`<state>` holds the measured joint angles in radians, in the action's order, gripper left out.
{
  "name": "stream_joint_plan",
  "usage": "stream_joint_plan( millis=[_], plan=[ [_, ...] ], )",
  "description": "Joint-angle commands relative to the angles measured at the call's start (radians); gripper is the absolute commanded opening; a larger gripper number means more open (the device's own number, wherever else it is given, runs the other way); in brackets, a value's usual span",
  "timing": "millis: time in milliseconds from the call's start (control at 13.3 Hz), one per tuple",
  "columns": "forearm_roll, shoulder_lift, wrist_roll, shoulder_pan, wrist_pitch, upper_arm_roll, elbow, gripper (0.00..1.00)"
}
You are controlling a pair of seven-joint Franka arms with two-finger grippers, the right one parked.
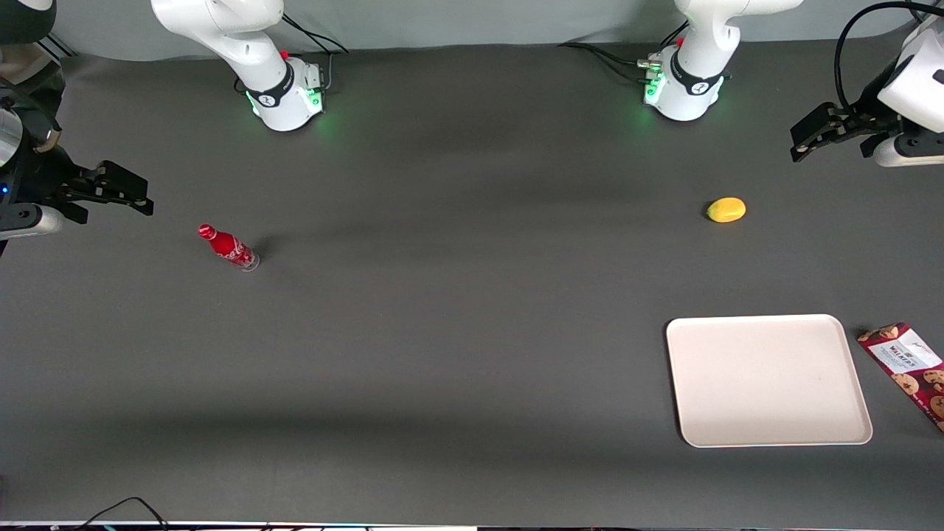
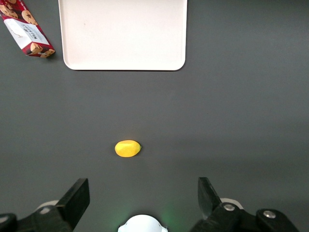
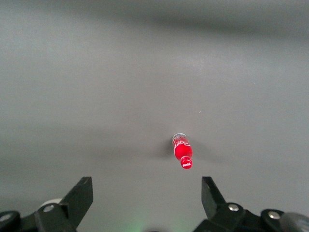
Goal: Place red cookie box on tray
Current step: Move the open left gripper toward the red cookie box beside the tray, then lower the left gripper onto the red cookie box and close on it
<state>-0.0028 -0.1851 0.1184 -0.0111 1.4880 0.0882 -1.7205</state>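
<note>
"Walkers" red cookie box (image 1: 908, 366) beside tray (image 1: 767, 380); gripper (image 1: 811, 140) aloft, agape

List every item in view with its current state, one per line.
red cookie box: lying flat on the table beside the tray, not on it, not held.
tray: flat on the table, nothing on it.
gripper: raised, jaws open, holding nothing, farther from the front camera than the yellow fruit.
yellow fruit: lying on the table, apart from the tray.
red bottle: lying on its side toward the parked arm's end.
</note>
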Motion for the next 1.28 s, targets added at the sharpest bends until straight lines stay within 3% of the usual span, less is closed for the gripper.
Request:
stream_joint_plan(
  millis=[0, 677, 1053, 1203],
  plan=[
    [0.004, -0.010, 0.007, 0.016, -0.005, -0.011, -0.005, 1.00],
    [0.004, 0.035, 0.009, -0.024, -0.002, -0.013, 0.060, 1.00],
    [0.033, 0.179, 0.006, -0.214, 0.041, -0.016, 0.182, 1.00],
    [0.104, 0.269, 0.010, -0.271, 0.121, -0.018, 0.214, 1.00]
  ],
)
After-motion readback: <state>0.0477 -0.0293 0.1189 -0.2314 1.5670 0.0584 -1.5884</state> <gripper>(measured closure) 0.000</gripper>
